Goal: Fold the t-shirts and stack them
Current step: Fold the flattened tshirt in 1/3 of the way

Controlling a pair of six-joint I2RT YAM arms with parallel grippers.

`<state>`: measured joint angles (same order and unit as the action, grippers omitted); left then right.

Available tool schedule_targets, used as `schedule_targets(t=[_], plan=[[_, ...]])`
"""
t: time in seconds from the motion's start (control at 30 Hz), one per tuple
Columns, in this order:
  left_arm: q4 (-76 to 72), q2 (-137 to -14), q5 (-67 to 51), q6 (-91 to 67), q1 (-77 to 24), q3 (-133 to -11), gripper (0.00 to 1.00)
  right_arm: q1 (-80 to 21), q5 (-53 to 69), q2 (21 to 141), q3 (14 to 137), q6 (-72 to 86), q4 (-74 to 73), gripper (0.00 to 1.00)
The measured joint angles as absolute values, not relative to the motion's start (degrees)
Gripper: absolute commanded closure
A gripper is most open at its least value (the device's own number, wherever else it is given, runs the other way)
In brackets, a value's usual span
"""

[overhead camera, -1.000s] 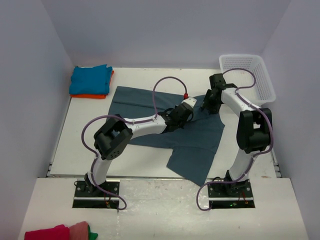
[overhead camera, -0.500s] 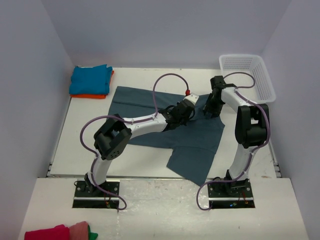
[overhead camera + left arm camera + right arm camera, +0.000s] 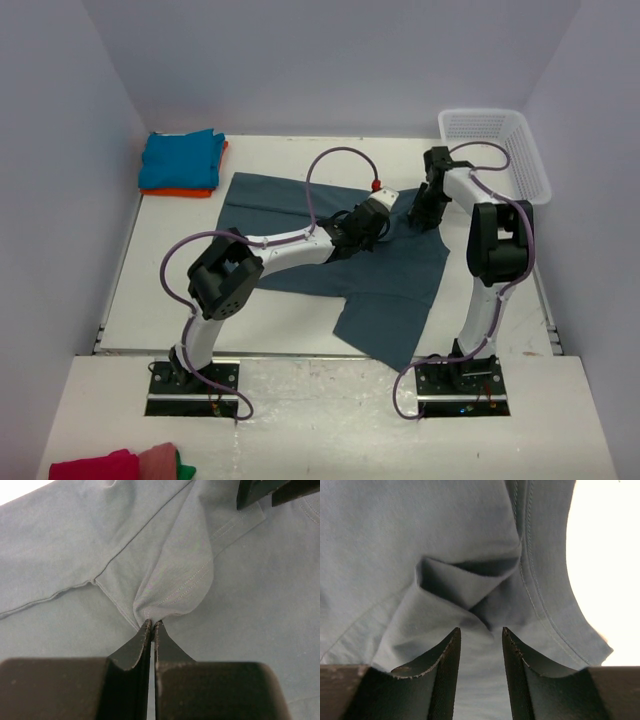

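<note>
Both arms have shifted slightly since a second ago: the left gripper (image 3: 151,625) has edged far and right with its cloth, and the right arm's elbow has drawn toward the far side.

Left gripper is clamped on a small pinch of the slate shirt (image 3: 270,200), near a stitched hem, and the cloth fans out from its tips in soft creases. Right gripper (image 3: 481,630) stands with its fingers apart, a raised fold of the same shirt just beyond them beside a double-stitched edge. It looks ready to close, not yet holding.

That shirt lies spread across the middle of the surface (image 3: 160,280), one corner reaching the near edge. It looks light, limp and thin, so it should drape and sag from any hold and slide easily. Hems and seams seem the surest places to grip, with the two holds well apart so the edge stays taut.

Turquoise shirt (image 3: 180,160) sits folded on the orange shirt (image 3: 185,191) at the far left. Basket (image 3: 530,170) stands far right.

From above, both arms cover the grip points and the shirt's far-right part, so collar and sleeve are hard to tell apart. Only a sliver of the orange shirt shows.
</note>
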<state>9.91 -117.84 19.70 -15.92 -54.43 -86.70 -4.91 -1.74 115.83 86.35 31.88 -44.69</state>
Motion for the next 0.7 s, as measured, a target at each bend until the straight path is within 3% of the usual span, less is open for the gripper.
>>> schedule_targets(t=[0.33, 0.7], plan=[[9.9, -117.5, 18.9, -15.6, -54.0, -87.1, 1.00, -4.8, 0.2, 119.1, 91.1, 30.6, -49.9, 0.68], [9.8, -114.9, 16.5, -15.5, -52.4, -87.0, 1.00, -4.8, 1.5, 122.3, 95.2, 30.3, -56.3, 0.66]])
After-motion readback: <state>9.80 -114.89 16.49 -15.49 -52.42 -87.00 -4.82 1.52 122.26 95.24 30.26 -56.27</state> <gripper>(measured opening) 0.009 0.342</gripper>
